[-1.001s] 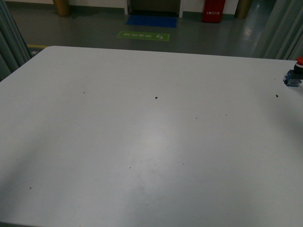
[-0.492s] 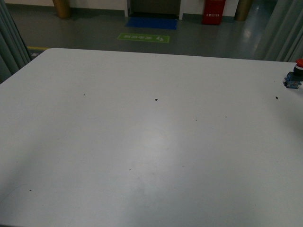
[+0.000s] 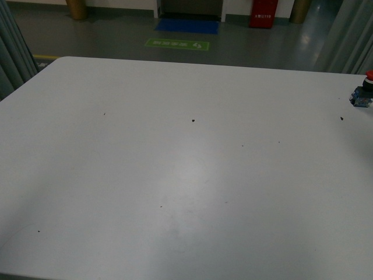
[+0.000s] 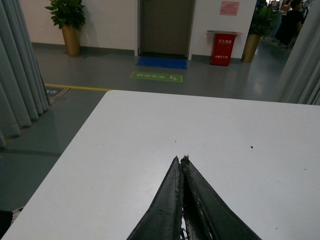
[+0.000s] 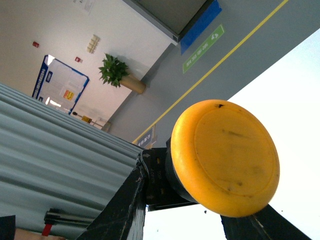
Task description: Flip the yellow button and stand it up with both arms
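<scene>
yellow button (image 5: 225,157) clamped in right pincer (image 5: 200,197), cap facing the wrist camera; left pincer (image 4: 181,160) fully closed, empty, over table (image 4: 125,150).

L fingers (image 4: 170,200) pressed together, empty; R fingers (image 5: 125,205) clamped on yellow button (image 5: 225,157).

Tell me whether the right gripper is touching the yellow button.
Touching. Right wrist view shows the yellow button clamped between the right gripper's fingers.
</scene>
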